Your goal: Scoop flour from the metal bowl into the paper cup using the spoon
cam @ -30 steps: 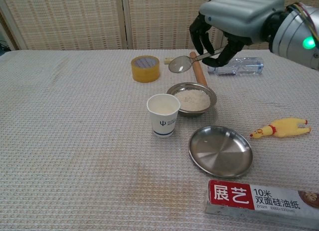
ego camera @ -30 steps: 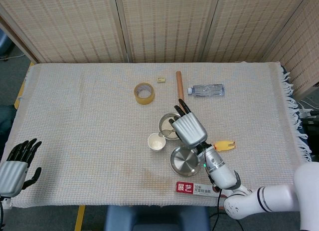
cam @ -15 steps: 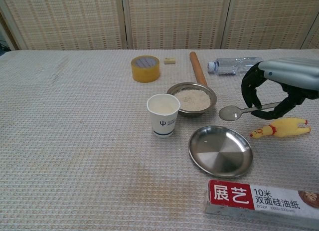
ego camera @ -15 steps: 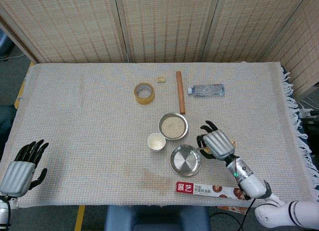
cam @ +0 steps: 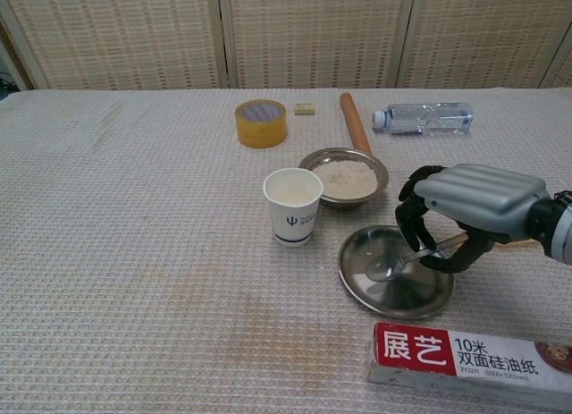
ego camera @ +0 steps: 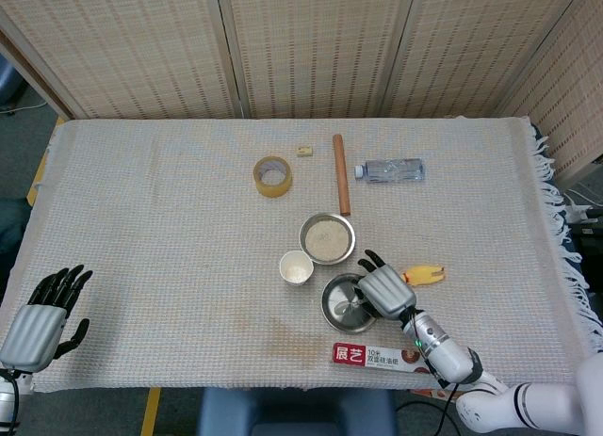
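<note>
Chest view: the right hand point(cam: 465, 208) grasps the spoon point(cam: 404, 261), its bowl over the steel plate point(cam: 420, 293) beneath the hand. The metal bowl point(cam: 343, 176) and paper cup point(cam: 293, 206) sit just beyond. The left hand point(ego camera: 40, 309) hangs released, fingers spread.

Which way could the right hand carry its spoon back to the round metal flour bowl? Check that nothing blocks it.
Probably straight ahead: the right hand holds the spoon over the flat steel plate, beside the flour bowl, nothing between.
</note>
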You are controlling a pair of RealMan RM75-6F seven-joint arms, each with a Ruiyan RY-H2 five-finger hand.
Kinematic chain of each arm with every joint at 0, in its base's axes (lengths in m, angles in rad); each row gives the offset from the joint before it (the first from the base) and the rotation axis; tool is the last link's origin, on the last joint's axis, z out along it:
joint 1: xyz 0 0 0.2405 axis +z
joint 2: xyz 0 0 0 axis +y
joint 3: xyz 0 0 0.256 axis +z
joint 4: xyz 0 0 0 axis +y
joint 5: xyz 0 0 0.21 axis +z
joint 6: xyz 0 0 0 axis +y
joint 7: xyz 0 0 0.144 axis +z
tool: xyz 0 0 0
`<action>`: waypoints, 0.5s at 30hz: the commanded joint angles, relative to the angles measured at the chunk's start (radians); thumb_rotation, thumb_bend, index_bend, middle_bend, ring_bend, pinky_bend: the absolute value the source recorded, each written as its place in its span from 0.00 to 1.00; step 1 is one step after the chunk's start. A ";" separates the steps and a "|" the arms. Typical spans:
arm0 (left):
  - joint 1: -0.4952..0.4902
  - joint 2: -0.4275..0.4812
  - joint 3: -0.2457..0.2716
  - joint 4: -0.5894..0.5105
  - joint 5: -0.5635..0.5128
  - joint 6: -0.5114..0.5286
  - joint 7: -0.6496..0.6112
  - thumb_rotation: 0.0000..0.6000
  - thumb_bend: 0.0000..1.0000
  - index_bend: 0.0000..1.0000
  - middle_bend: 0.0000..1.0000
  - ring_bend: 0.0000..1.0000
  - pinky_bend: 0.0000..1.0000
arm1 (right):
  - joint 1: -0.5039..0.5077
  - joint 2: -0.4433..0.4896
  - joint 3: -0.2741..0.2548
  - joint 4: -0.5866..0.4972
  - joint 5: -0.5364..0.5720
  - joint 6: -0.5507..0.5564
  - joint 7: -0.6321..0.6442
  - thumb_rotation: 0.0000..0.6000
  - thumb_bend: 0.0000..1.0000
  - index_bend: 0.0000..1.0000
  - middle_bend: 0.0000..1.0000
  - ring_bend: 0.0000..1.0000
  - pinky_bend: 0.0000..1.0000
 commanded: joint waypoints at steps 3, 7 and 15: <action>-0.001 0.000 0.001 0.001 -0.004 -0.005 -0.003 1.00 0.44 0.00 0.00 0.00 0.10 | -0.017 -0.007 0.014 -0.003 0.000 -0.002 -0.022 1.00 0.34 0.38 0.42 0.07 0.06; -0.005 0.002 0.005 0.003 -0.003 -0.015 -0.020 1.00 0.45 0.00 0.00 0.00 0.10 | -0.022 0.013 0.015 -0.035 0.020 -0.024 -0.059 1.00 0.29 0.27 0.38 0.05 0.06; 0.002 0.002 0.002 -0.001 0.003 0.007 -0.010 1.00 0.45 0.00 0.00 0.00 0.10 | -0.090 0.112 0.013 -0.144 -0.043 0.104 -0.098 1.00 0.26 0.14 0.31 0.01 0.04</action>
